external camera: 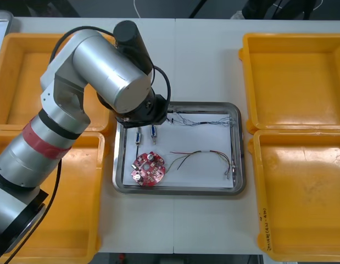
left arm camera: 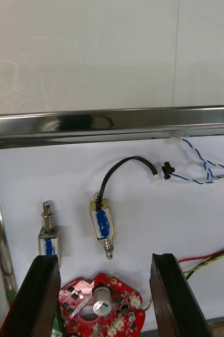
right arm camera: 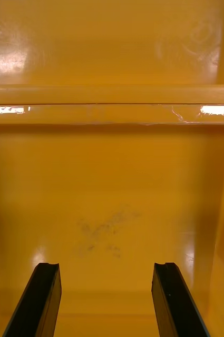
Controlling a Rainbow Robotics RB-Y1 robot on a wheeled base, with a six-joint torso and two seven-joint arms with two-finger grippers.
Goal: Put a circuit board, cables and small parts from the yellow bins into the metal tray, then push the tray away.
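Left wrist view: circuit board (left arm camera: 98,308) partly behind left end effector (left arm camera: 104,257)

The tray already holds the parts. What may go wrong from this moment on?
1. The open left end effector hangs above the two small metal parts and the circuit board; lowering to push may knock them.
2. The blue and white cable lies against the metal tray's far rim and might snag.
The right end effector hangs open over a yellow bin.
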